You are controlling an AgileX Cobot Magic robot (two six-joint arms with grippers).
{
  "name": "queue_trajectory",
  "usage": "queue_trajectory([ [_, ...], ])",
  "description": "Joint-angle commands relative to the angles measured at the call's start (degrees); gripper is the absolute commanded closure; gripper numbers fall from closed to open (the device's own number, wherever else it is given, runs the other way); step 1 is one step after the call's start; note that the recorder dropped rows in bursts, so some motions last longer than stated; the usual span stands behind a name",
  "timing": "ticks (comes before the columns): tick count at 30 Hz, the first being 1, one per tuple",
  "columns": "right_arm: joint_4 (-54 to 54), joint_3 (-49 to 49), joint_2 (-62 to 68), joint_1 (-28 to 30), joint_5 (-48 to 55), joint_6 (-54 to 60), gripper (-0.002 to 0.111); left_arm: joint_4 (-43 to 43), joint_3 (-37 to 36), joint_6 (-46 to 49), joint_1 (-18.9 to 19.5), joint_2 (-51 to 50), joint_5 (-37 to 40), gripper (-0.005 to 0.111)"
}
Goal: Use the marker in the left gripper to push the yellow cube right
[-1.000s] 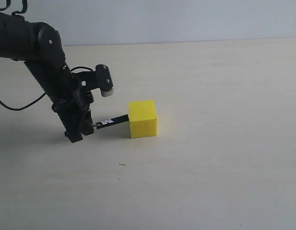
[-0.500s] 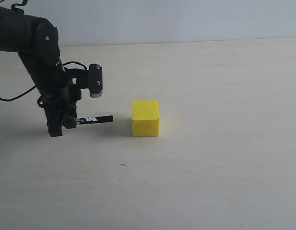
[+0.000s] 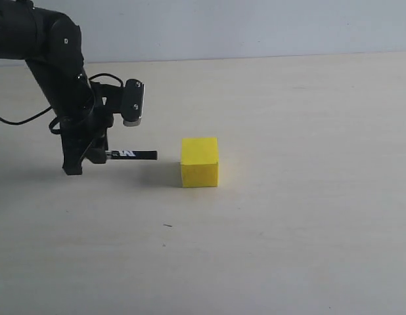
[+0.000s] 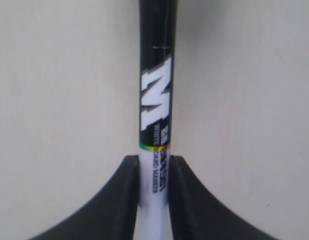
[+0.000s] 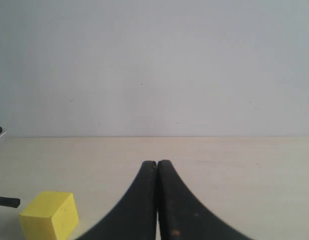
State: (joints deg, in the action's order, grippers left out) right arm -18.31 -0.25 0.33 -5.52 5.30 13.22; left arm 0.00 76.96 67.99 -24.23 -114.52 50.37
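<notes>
The slim marker (image 3: pixel 133 154), white-barrelled with a black end and a black-and-white label, sits left of centre in the exterior view. It is held roughly level and low over the table, and its black end points right at the plain bright yellow cube (image 3: pixel 200 162). A clear gap separates that end from the cube's left face. The cube rests flat on the pale beige wooden tabletop (image 3: pixel 288 230) just left of the frame's middle, one face towards the camera.

The black two-fingered left gripper (image 3: pixel 92 157) clamps the marker's white end. In the left wrist view the marker (image 4: pixel 155 100) runs straight up the frame, and the left gripper (image 4: pixel 154 161) has its jaws drawn narrow, both fingers (image 4: pixel 125 200) pressed against the barrel just below the label.

The black and grey arm (image 3: pixel 52 59) enters from the upper left corner and bends steeply down to the wrist. A small black and silver camera module (image 3: pixel 132 103) juts out to the right above the marker.

In the right wrist view the black right gripper (image 5: pixel 156 163) has its jaws pressed together with nothing between them. The yellow cube (image 5: pixel 48 215) shows at lower left, the marker's tip (image 5: pixel 7 202) just beyond it at the left edge.
</notes>
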Motion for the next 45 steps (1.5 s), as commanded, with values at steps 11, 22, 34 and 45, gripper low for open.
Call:
queue_trajectory([
  [11, 0.3, 0.3, -0.3, 0.2, -0.3, 0.1, 0.108, -4.0, 2.3, 3.9, 0.9, -1.9, 1.4, 0.107],
  [22, 0.3, 0.3, -0.3, 0.2, -0.3, 0.1, 0.108, -10.0, 5.4, 4.0, 0.7, -3.4, 2.3, 0.107],
  [34, 0.3, 0.3, -0.3, 0.2, -0.3, 0.1, 0.108, -6.8, 9.0, 4.3, -4.2, -3.5, 7.3, 0.107],
  [45, 0.3, 0.3, -0.3, 0.2, -0.3, 0.1, 0.108, -3.3, 9.0, -4.1, -2.3, -5.0, 9.7, 0.107],
])
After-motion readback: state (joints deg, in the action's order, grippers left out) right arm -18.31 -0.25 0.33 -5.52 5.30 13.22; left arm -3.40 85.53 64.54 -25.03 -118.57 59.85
